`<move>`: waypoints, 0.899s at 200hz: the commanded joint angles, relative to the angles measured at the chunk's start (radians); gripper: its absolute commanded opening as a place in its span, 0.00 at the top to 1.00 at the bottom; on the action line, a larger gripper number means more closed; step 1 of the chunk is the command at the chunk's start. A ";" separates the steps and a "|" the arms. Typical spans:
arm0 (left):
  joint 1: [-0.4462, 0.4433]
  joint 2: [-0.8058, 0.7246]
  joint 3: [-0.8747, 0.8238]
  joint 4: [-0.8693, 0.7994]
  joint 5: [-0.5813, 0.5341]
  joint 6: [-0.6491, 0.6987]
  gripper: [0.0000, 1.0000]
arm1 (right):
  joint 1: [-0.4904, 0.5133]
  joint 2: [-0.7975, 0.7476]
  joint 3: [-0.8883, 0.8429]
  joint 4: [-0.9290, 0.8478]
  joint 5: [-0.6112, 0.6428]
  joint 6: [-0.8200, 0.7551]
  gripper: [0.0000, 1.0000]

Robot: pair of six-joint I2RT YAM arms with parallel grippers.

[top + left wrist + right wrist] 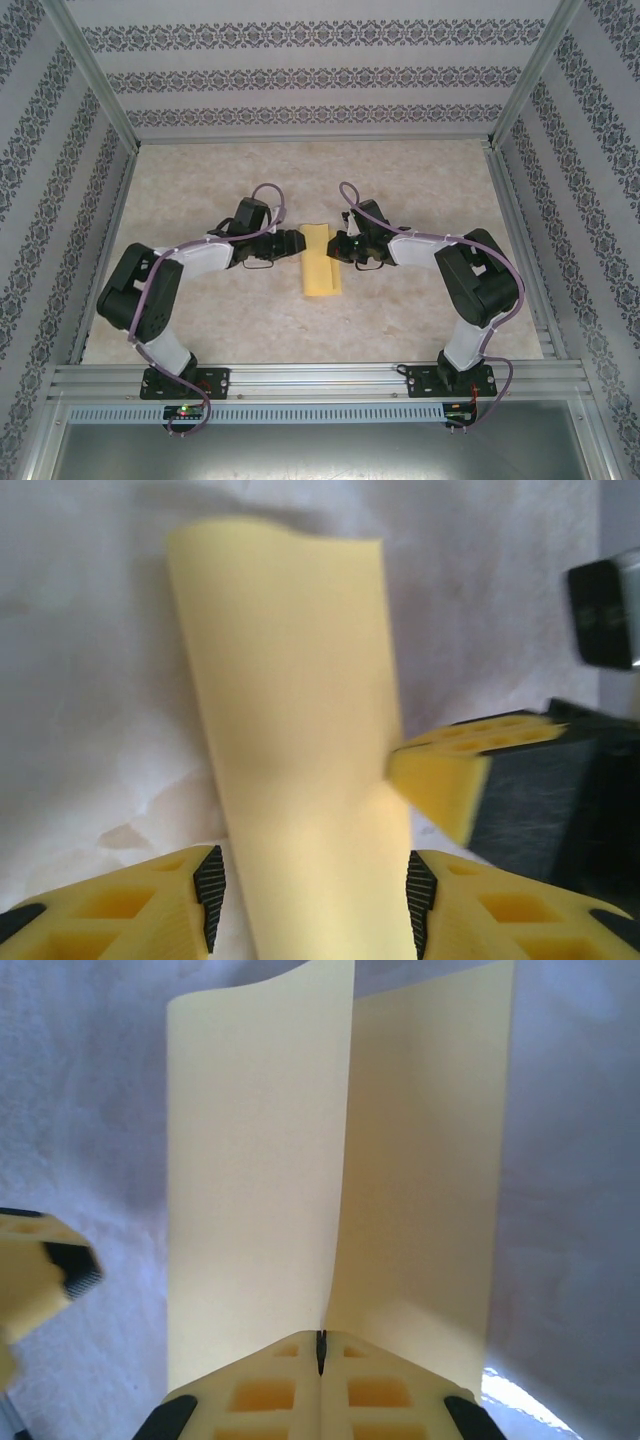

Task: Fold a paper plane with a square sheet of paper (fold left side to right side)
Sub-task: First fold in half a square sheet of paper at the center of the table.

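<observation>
The square sheet of paper (320, 260) lay half-folded mid-frame on the surface (200, 180). Right fingers (320, 1385) clamped its edge; left fingers (208, 885) stood apart near its left side. Next, seemingly: pressing the crease flat.

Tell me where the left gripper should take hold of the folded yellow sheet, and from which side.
Likely best to grip the sheet at its left long edge, coming in low from the left. It lies as a narrow folded strip between the arms; the right gripper is shut on the opposite side, and the left gripper stands open with nothing between its jaws.
</observation>
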 commanded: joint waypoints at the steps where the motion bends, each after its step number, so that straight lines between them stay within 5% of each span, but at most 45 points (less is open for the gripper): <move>1: -0.038 0.045 0.046 -0.037 0.000 0.007 0.45 | -0.009 -0.019 0.019 -0.059 0.047 -0.041 1.00; 67: -0.063 0.130 0.093 -0.089 -0.047 0.001 0.50 | -0.008 -0.029 0.013 -0.063 0.060 -0.053 0.96; 141: -0.083 0.179 0.129 -0.120 -0.098 0.000 0.58 | -0.042 -0.195 -0.062 -0.104 0.208 -0.109 0.60; 180: -0.103 0.209 0.160 -0.149 -0.110 -0.003 0.57 | -0.065 -0.199 -0.045 -0.244 0.298 -0.166 0.59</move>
